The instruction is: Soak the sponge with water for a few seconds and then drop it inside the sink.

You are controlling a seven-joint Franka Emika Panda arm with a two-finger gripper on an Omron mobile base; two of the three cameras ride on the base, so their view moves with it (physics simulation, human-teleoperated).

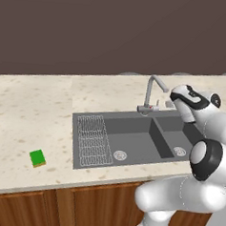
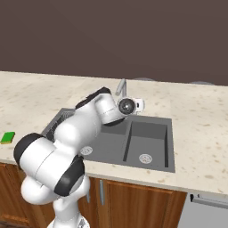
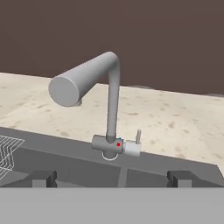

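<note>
1. The tool [image 3: 112,177] stands released, its two tips wide apart and grasping nothing. It is aimed straight at the faucet [image 3: 109,109], whose small lever [image 3: 138,136] sits just right of the base. My guess is that the hand faces this way so it can reach the lever and start the flow.
2. No water runs from the spout, so the soaking has not begun.
3. The sponge [image 1: 37,158] lies flat on the worktop [image 1: 29,109], green side up, well apart from the sink [image 1: 132,140]. In the left base view it sits at about 9 o'clock from the basin, beyond the ribbed drainboard [image 1: 90,139].
4. The sponge lies far from the arm, so fetching it looks like a separate, later reach.
5. Both basins hold nothing but their drains, which leaves room for the final drop.
</note>
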